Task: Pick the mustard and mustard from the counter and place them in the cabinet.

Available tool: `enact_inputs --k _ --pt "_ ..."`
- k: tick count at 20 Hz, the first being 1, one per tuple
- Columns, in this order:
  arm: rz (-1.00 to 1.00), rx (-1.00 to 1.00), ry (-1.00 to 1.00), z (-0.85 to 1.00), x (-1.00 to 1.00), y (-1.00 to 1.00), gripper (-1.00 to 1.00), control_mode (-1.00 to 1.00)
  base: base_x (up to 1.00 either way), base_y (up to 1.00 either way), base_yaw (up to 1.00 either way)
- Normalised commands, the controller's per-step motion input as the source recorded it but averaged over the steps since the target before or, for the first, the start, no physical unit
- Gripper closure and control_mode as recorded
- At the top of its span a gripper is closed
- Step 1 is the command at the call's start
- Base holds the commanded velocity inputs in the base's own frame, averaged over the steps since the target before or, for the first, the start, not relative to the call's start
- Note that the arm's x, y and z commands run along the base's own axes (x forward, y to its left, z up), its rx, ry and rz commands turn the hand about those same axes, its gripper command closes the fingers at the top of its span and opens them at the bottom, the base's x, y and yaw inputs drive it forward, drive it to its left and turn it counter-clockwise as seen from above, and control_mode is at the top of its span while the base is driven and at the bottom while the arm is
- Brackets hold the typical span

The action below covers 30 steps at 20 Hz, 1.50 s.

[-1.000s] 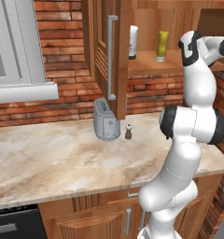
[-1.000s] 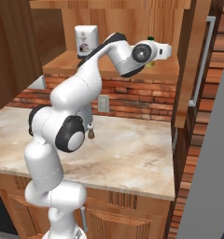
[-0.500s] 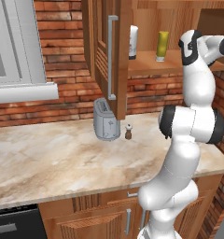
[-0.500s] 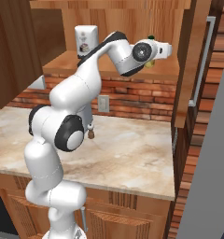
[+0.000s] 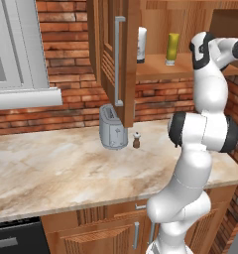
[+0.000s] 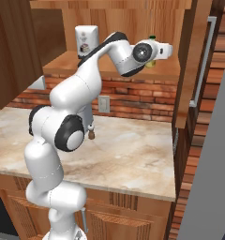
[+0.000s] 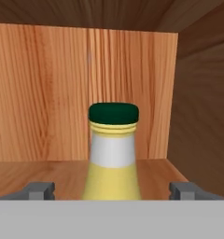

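The slim mustard bottle (image 7: 113,158) stands upright on the cabinet shelf (image 7: 34,170), dead centre between the two grey fingertips (image 7: 39,190), and there's clear daylight on both sides of it. The gripper (image 7: 112,191) is spread wide, pads well off the glass, pinching nothing at all. Look at that bottle: tapered neck, pale band under a dark green cap, bright yellow body below. Behind it is smooth, vertically grained wood, a darker side wall at the right. From the left base view, the other mustard (image 5: 172,49), a plain dull-yellow cylinder, sits on the same shelf, near a white bottle (image 5: 141,45). The cabinet (image 5: 108,59) door hangs open, slatted, with a long grey bar handle (image 5: 118,60). Down on the beige marbled counter (image 5: 56,168), a grey toaster (image 5: 112,127) with a tiny brown shaker (image 5: 136,140) just beside it.
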Motion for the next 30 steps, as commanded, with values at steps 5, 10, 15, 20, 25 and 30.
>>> enact_inputs --k 5,10,15,20,25,30 --pt "-0.01 0.00 0.00 -0.01 -0.27 -0.02 -1.00 -1.00 0.00 0.00 0.00" --pt "-0.02 0.00 0.00 0.05 -0.66 0.00 -1.00 -1.00 0.00 0.00 0.00" --pt "0.00 -0.06 -0.02 -0.37 -0.97 0.45 -1.00 -1.00 0.00 0.00 0.00" --pt "0.00 -0.10 -0.06 -0.71 -1.00 0.77 -1.00 -1.00 0.00 0.00 0.00" --pt "0.00 -0.15 -0.03 -1.00 -1.00 0.68 -1.00 -1.00 0.00 0.00 0.00" --pt "0.00 -0.17 0.00 -1.00 -1.00 0.51 -1.00 -1.00 0.00 0.00 0.00"
